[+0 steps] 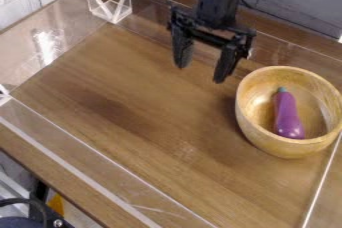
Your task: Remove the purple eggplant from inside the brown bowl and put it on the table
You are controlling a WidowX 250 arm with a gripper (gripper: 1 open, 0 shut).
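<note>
Tool (203,60): being held released, fingers spread, above the surface (120,102).
Purple eggplant (287,113): being cradled inside the brown bowl (254,127), untouched.

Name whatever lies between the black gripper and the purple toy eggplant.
In the camera view, between the open black gripper and the purple toy eggplant: bare wooden table, then the light-brown wooden bowl's rim.

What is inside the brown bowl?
The purple eggplant lies inside the brown bowl, alone, lengthwise along the bottom. The bit of bowl floor right under it is covered, so that part cannot be seen.
</note>
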